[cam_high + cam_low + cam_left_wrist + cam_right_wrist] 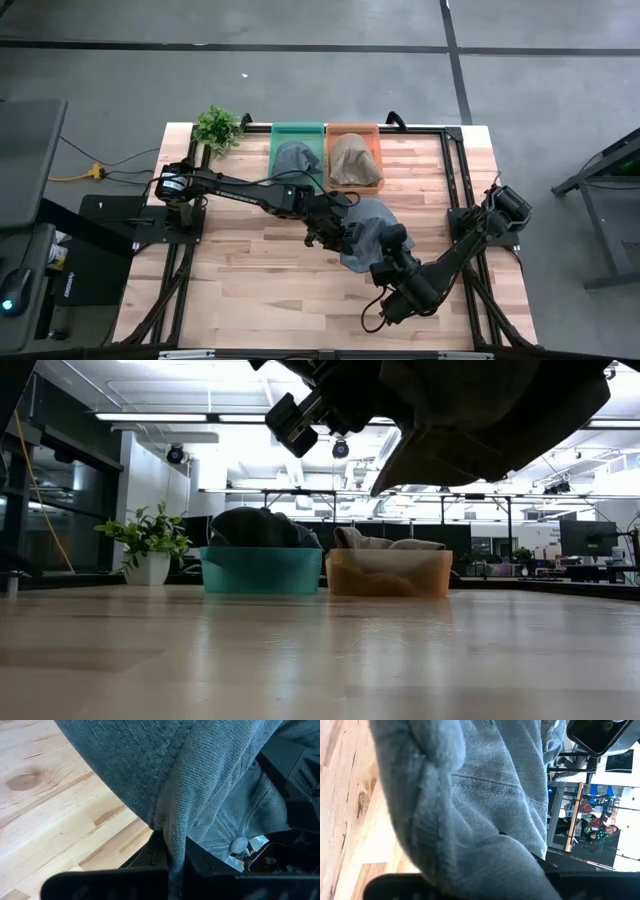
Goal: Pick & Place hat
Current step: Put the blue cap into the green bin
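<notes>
Your inventory, operator:

Grey hat (368, 228): lifted clear of the wooden desk (240, 270) near its middle, hanging between both arms; in the low view it shows dark at the top, off the surface

Left pincer (335, 232): clenched on the grey hat at its left edge, cloth pinched between the fingers in the left wrist view

Right pincer (392, 245): clenched on the grey hat at its near right edge, fabric bunched across its fingers

Teal bin (298, 150): at the desk's far edge, holding a dark grey hat (296, 158)

Orange bin (354, 155): touching the teal bin's right side, holding a tan hat (353, 158)

Potted plant (217, 128): far left corner, just left of the teal bin
</notes>
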